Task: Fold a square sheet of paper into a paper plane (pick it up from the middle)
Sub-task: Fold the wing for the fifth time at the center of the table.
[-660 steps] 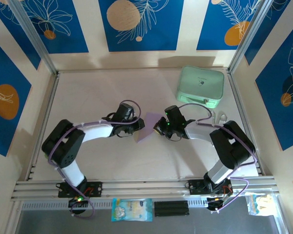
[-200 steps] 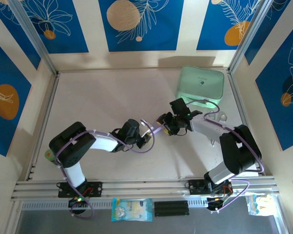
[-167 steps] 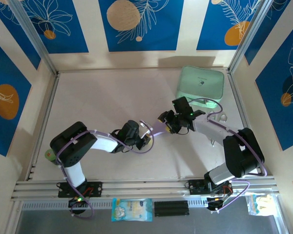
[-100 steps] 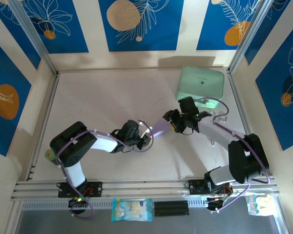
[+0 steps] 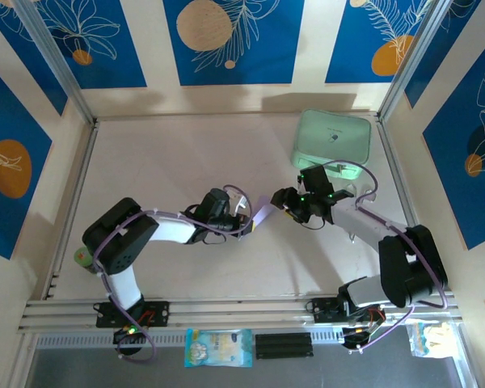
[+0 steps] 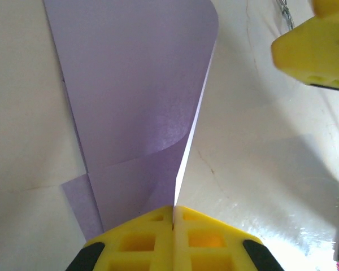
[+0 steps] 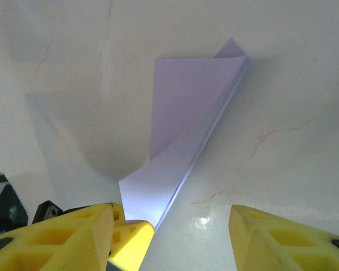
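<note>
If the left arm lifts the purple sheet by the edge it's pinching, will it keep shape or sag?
Probably sags: the sheet of paper curls away from the shut left gripper. Likely very light, so the open right gripper could shove or crumple it.

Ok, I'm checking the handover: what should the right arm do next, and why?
Probably close the right fingers on the free end of the sheet: they stand open with nothing between them, while the left fingers are shut on its other end.
</note>
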